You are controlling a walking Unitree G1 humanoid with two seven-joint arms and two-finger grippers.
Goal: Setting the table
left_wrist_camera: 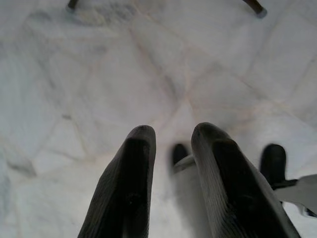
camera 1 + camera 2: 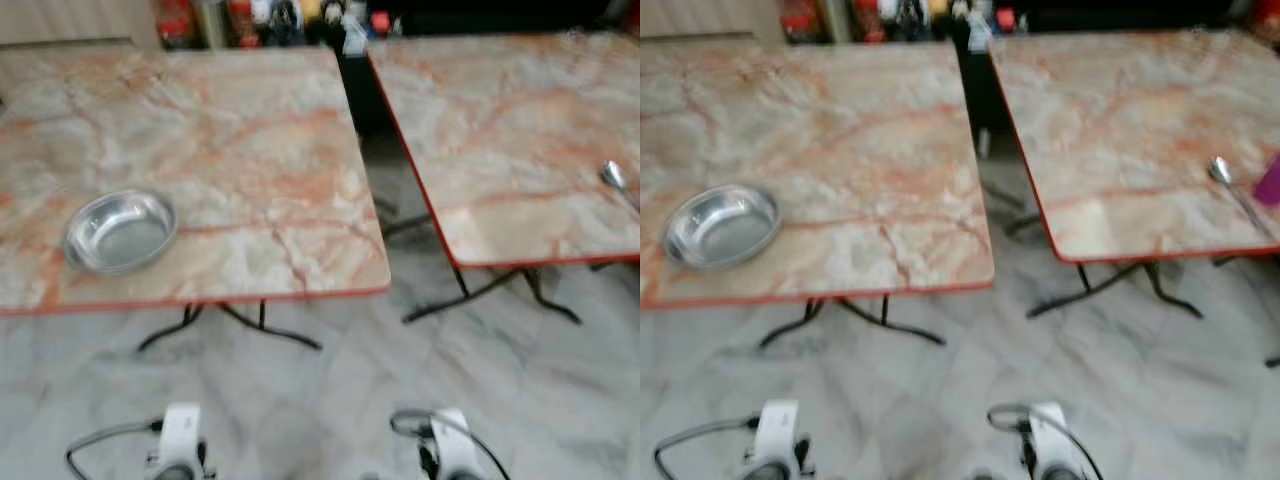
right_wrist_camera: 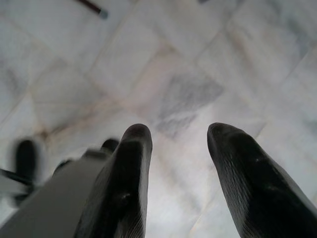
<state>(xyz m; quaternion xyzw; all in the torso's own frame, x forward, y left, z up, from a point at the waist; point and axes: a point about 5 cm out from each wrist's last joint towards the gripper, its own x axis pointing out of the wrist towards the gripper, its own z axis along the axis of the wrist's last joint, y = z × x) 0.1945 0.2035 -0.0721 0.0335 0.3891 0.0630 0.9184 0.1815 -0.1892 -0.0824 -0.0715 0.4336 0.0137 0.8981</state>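
A shiny metal bowl (image 2: 121,232) sits near the front left of the left marble-patterned table (image 2: 250,140). A metal spoon (image 2: 616,181) lies at the right edge of the right table (image 2: 500,110). Both arms hang low, their wrists (image 2: 180,445) at the bottom of the eye views. My left gripper (image 1: 171,136) points down at the floor, open, with nothing between its black fingers. My right gripper (image 3: 178,134) also points at the floor, open and empty.
A gap with pale marble floor (image 2: 400,230) separates the two tables. Thin black folding legs (image 2: 240,325) stand under each table. Bottles and red items (image 2: 260,20) line the back. A pink object (image 2: 1270,180) shows at the right table's edge.
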